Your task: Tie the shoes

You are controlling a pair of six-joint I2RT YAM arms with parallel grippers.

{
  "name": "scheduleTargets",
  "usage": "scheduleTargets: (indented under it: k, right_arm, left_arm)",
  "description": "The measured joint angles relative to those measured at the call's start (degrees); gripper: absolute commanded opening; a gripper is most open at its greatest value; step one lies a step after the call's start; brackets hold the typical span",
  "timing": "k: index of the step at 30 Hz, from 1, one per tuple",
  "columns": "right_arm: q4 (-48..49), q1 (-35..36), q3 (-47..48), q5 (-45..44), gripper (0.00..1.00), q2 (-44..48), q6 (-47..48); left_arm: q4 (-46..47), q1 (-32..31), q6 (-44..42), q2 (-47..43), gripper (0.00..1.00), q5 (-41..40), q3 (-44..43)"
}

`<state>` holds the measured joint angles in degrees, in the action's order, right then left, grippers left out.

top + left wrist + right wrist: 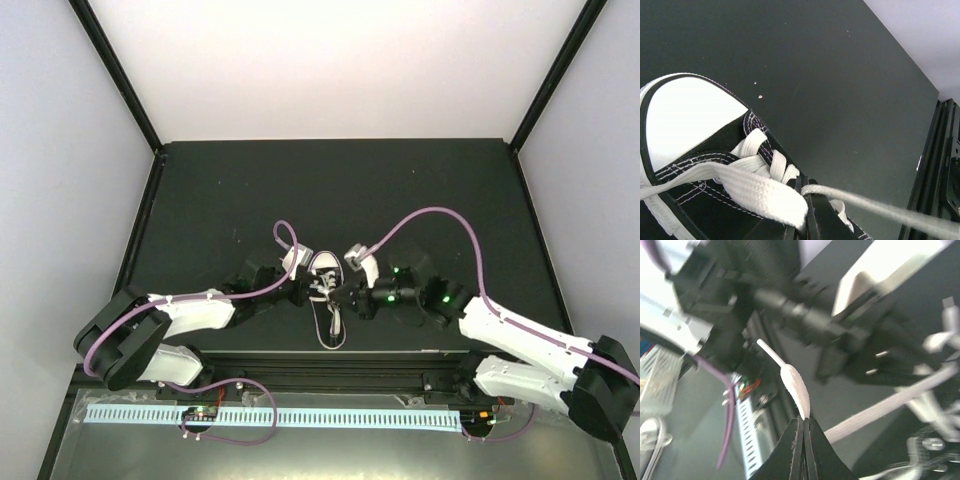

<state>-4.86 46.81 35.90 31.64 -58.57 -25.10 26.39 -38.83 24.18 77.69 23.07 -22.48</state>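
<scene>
So far no knot or bow shows. The small black canvas sneaker with white rubber toe cap (328, 300) sits mid-desk between the arms, toe pointing away from the bases. Your left claw (806, 210) is pinched tight on a flat woven white lace (755, 192) over the eyelets. Your right claw (803, 427) is clamped on a soft lace end (796, 385), its stiff tip protruding. Crossing, looping and cinching remain, I judge. The matte black desk (250, 190) looks smooth.

small black canvas sneaker (328, 290): white rubber toe cap, white sole rim, pale stitching | flat white woven laces (760, 192): plain | matte black tabletop (400, 180): uniform | thin purple cables (432, 209), sneaker's 11 and 2 o'clock: solid
</scene>
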Motion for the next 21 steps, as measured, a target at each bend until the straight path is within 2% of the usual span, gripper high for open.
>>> scheduleTargets:
  k: [4,8,9,10,13,15,17,21]
  right_arm:
    - [1.66,8.44,-1.38,-0.42,0.02,-3.61,0.83]
    - [3.43,13.49,-3.02,-3.48,0.02,-10.99,1.2]
    - [4.09,14.03,-3.43,-4.35,0.07,-12.72,1.2]
    - [4.59,14.27,-3.69,-5.35,0.17,-14.49,1.18]
    - [4.57,14.43,-3.61,-7.56,0.55,-17.11,1.33]
    - [3.3,14.64,-3.28,-9.25,0.72,-16.5,1.97]
    - [1.29,14.67,-3.23,-11.21,0.81,-13.66,2.47]
    - [-1.73,12.39,-3.26,-13.29,0.83,-4.74,4.52]
  left_arm:
    - [0.13,0.0,-0.02,-0.02,0.02,0.44,-0.11]
    - [0.2,-0.02,-0.02,-0.07,0.01,1.77,-0.09]
    - [0.2,-0.02,-0.02,-0.07,0.01,2.08,-0.09]
    - [0.24,-0.02,-0.02,-0.07,0.02,2.4,-0.09]
    - [0.76,0.0,-0.04,-0.07,0.02,2.71,-0.02]
    - [1.09,0.02,-0.09,-0.09,0.01,2.75,0.02]
    - [1.11,0.02,-0.15,-0.11,0.02,2.8,0.02]
    - [1.09,0.02,-0.28,-0.31,0.02,2.95,0.04]
